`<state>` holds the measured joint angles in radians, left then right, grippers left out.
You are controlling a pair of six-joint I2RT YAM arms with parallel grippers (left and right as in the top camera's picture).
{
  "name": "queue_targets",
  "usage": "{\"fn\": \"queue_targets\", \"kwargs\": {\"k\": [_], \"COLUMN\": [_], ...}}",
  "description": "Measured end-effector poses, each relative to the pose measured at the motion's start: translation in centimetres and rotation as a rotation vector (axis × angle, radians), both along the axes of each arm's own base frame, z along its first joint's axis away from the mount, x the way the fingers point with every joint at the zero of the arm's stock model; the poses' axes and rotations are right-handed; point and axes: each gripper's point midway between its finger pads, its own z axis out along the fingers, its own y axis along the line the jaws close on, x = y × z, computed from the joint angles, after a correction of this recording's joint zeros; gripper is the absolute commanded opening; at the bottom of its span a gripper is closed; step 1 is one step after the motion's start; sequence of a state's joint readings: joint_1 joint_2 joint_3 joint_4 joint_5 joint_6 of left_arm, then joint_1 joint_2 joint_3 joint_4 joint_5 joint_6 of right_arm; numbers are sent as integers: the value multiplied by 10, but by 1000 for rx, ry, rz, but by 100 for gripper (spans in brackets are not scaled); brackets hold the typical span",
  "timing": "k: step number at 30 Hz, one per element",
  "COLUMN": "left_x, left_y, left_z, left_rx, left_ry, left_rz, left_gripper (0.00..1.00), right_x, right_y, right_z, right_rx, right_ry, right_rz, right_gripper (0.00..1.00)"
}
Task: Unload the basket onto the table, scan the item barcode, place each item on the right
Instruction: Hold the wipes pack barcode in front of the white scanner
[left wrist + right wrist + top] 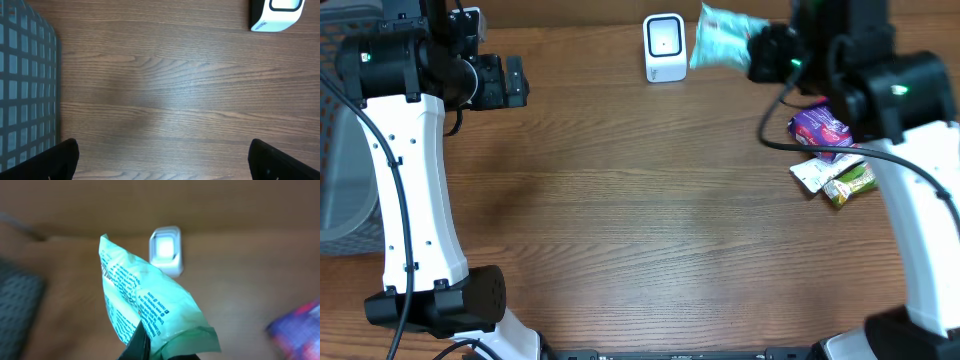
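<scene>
Hanging just right of the scanner (663, 47), the pale green packet (720, 40) is pinched by its sealed edge in the closed right end effector (757, 52), presumably so its print can be presented, while the left end effector (165, 160) is seen wide open and empty well left of the scanner.

The packet (150, 310) is mint green with dark print, the scanner (664, 47) white, the table (640, 220) brown wood-grain.

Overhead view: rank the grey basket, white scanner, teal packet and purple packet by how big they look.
1. grey basket, though cut off.
2. teal packet, raised nearer the camera, so unsure.
3. white scanner and purple packet: alike; packet partly hidden.
</scene>
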<state>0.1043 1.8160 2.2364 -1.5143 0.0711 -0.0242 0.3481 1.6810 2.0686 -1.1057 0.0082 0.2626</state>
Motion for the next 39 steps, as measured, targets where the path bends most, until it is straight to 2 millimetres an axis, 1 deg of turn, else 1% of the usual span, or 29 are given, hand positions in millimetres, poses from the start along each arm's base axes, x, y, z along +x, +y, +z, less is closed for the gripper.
{"fn": "queue_targets", "kwargs": {"k": [2,3,4,7,8,10,11,13,15,19,20,22,24,26,28,32,34,39], "left_x": [0,0,0,0,0,0,0,0,0,0,0,0,0,0,0,0,0,0], "left_y": [0,0,0,0,0,0,0,0,0,0,0,0,0,0,0,0,0,0], "left_z": [0,0,0,0,0,0,0,0,0,0,0,0,0,0,0,0,0,0], "left_rx": [0,0,0,0,0,0,0,0,0,0,0,0,0,0,0,0,0,0], "left_ry": [0,0,0,0,0,0,0,0,0,0,0,0,0,0,0,0,0,0], "left_rz": [0,0,0,0,0,0,0,0,0,0,0,0,0,0,0,-1,0,0], "left_gripper": [100,99,99,100,100,99,100,100,100,99,100,100,99,100,100,100,100,100], "right_x": [21,33,41,78,87,107,114,127,139,167,171,180,187,195,204,212,215,217], "right_y": [11,16,21,39,43,52,54,55,57,65,66,70,73,73,71,65,65,70], "right_z": [0,-6,-12,-40,-49,-72,-82,-103,-114,-121,-122,-133,-148,-156,-168,-186,-189,-186], "right_rx": [-117,-186,-235,-454,-512,-668,-729,-907,-1029,-1166,-1192,-1259,-1323,-1354,-1386,-1419,-1424,-1415], "right_ry": [-80,-113,-131,-206,-223,-250,-255,-249,-261,-344,-357,-366,-360,-371,-377,-364,-368,-401], "right_rz": [-45,-70,-86,-137,-148,-144,-137,-82,-42,-21,-10,58,152,188,219,259,274,288], "right_gripper": [4,4,4,4,4,4,4,4,4,4,4,4,4,4,4,4,4,4]}}
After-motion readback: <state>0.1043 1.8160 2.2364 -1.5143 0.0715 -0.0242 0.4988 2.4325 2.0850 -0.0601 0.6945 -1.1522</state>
